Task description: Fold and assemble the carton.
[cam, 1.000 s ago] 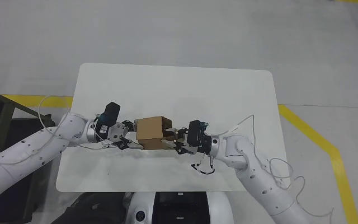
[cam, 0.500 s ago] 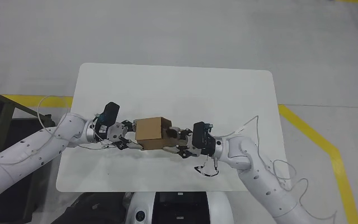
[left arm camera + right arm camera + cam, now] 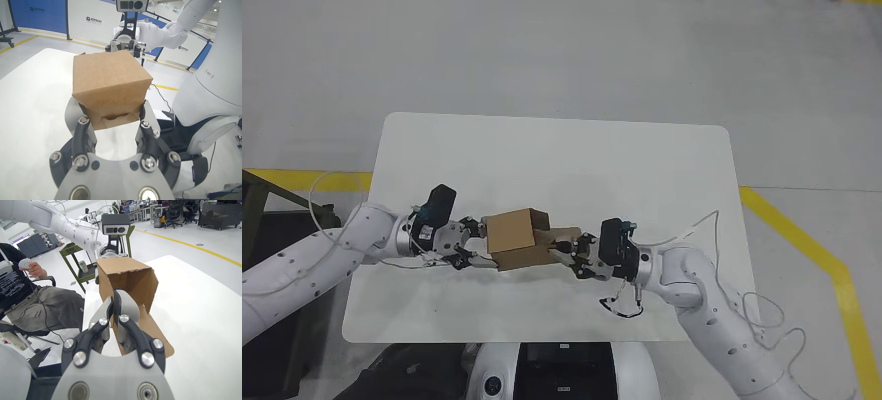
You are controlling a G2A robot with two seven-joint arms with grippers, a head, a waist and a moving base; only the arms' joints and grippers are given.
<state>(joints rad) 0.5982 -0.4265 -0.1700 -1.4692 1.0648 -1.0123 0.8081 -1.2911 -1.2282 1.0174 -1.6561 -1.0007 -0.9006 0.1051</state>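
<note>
A brown carton [image 3: 512, 235] is held on its side above the front of the white table [image 3: 642, 170], between my two grippers. My left gripper [image 3: 474, 252] has its fingers on both sides of the carton's folded end [image 3: 113, 121], shut on it. The far end [image 3: 132, 283] is open, with one long flap [image 3: 151, 332] sticking out in the air. At that open end my right gripper [image 3: 567, 256] is shut on the edge of a side flap [image 3: 113, 323]; its fingers [image 3: 122, 306] are pressed together around the cardboard.
A green cart [image 3: 75, 256] stands off the table's left side. Loose cable [image 3: 620, 300] hangs from the right arm near the table's front edge. The back half of the table is bare.
My right arm has drawn back to the right, its gripper still on the flap at the carton's open end. The carton has turned slightly. The left arm has stayed in place.
</note>
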